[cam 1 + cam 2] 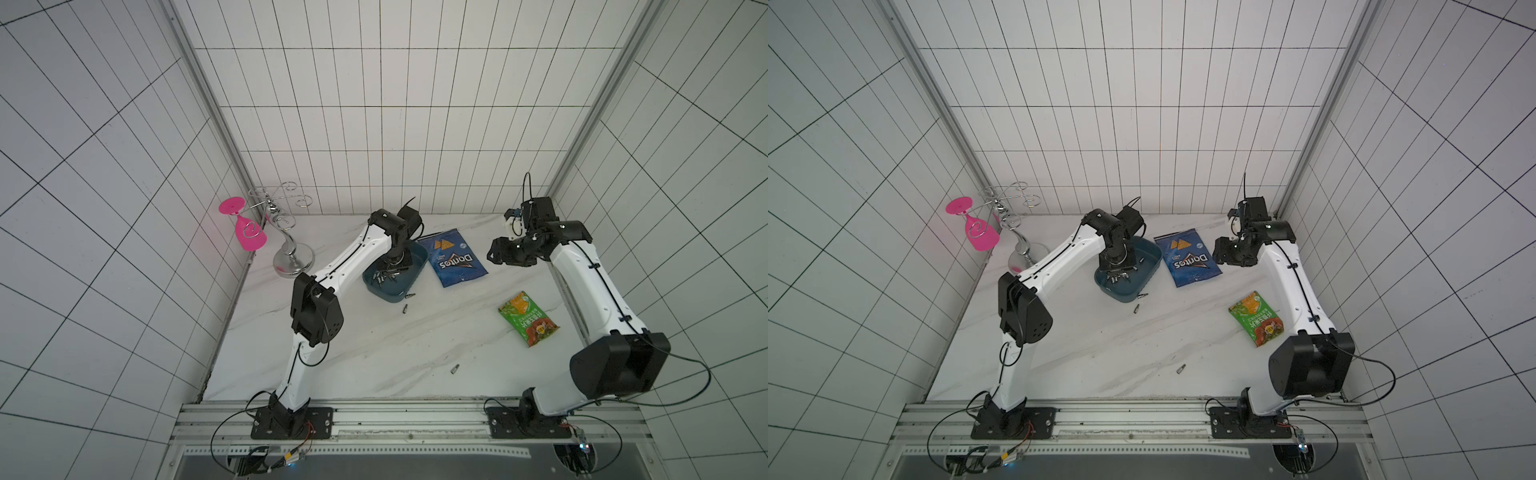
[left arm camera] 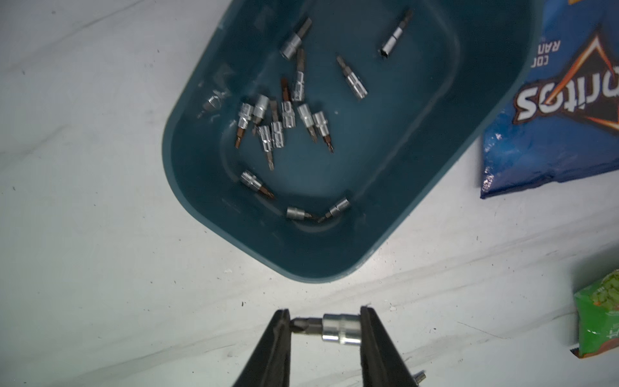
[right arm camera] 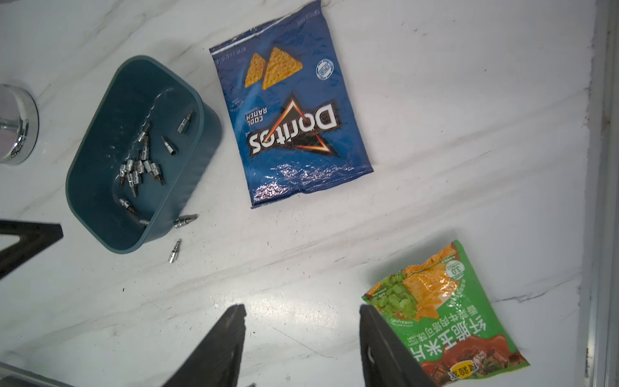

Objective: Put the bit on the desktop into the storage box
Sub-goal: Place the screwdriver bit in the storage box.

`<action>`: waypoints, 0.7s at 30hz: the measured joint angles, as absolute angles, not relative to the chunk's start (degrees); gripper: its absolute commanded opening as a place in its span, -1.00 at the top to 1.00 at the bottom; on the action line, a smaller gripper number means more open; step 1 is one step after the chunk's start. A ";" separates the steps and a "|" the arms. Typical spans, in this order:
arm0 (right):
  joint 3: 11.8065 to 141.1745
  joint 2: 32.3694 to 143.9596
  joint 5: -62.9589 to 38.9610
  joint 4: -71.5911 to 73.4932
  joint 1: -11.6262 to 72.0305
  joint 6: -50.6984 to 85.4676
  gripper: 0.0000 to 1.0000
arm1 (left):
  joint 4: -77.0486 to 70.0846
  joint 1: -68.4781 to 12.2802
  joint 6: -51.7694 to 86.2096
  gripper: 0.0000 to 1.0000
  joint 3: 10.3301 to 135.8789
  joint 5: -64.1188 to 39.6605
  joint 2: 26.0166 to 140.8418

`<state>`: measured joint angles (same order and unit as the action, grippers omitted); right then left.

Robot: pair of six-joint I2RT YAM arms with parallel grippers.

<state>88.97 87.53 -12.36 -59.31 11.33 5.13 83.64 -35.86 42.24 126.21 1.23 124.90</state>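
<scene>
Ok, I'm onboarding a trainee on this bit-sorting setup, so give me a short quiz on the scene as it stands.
1. True or false: the right gripper is open and holds nothing.
2. How many bits lie on the desktop outside the storage box? A) one B) three C) six
3. Fill in: the left gripper is shut on a ____.

Key:
1. True.
2. B: one against the box wall, one just beyond it, one nearer the arm bases.
3. bit, gripped end to end between the fingers.
</scene>
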 measured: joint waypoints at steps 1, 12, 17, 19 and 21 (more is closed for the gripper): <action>87.83 87.20 -12.36 -59.46 12.03 5.28 -0.14 | 82.89 -35.07 41.52 0.44 126.26 1.02 125.64; 77.38 86.46 -11.27 -59.02 24.62 11.20 -0.13 | 74.70 -30.37 35.42 0.44 128.46 -3.33 138.56; 73.60 86.46 -10.39 -57.91 28.80 13.54 -0.13 | 71.22 -28.47 34.81 0.44 128.49 -5.82 140.05; 72.31 86.43 -9.96 -57.98 29.74 14.11 -0.13 | 70.06 -27.90 34.63 0.44 128.64 -6.28 140.18; 71.35 86.19 -9.56 -57.91 30.28 14.76 -0.13 | 68.69 -27.42 34.50 0.44 128.99 -6.70 140.29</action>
